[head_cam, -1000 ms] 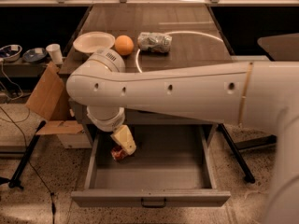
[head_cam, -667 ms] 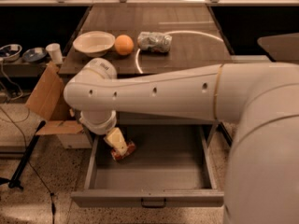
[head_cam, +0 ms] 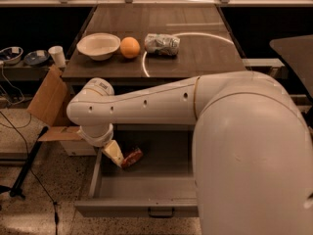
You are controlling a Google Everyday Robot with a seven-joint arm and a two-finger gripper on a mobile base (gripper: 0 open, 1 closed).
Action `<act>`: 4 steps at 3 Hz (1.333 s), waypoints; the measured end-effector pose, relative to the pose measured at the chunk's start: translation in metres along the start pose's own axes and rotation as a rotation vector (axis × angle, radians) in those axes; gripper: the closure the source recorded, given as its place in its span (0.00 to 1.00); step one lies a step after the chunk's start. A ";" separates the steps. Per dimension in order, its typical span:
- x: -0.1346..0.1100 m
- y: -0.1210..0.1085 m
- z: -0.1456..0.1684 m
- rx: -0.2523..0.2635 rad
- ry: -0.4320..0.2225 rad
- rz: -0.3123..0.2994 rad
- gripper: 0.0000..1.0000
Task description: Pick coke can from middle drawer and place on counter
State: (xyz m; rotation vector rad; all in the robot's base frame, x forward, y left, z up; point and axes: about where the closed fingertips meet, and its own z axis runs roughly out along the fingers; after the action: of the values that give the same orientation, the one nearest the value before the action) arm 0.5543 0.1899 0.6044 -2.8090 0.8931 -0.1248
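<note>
The coke can [head_cam: 133,156] lies on its side, red-brown, at the back left of the open middle drawer [head_cam: 146,187]. The drawer is grey, with a flat front panel and a small black handle [head_cam: 161,213]. My gripper [head_cam: 116,155] hangs from the white arm [head_cam: 146,106] into the drawer's left side and sits right against the can's left end. The arm hides part of the gripper. The counter [head_cam: 195,53] is the dark wood-grain top behind the drawer, with a pale curved line on it.
On the counter stand a white bowl [head_cam: 99,45], an orange [head_cam: 129,47] and a shiny silvery packet [head_cam: 162,44]. A cardboard box [head_cam: 49,99] leans at the left. A shelf at the far left holds a cup [head_cam: 57,56] and dishes [head_cam: 11,54].
The arm has swung left and lower over the drawer, and more of its bulk fills the right of the view. The gripper stays at the can, which has barely shifted.
</note>
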 end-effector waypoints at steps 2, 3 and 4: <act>0.016 -0.003 0.037 -0.009 0.021 -0.013 0.00; 0.032 0.009 0.064 -0.017 0.034 0.010 0.00; 0.048 0.024 0.085 -0.023 0.055 0.047 0.00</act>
State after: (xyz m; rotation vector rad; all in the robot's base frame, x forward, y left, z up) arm 0.5917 0.1562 0.5172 -2.8162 0.9777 -0.1876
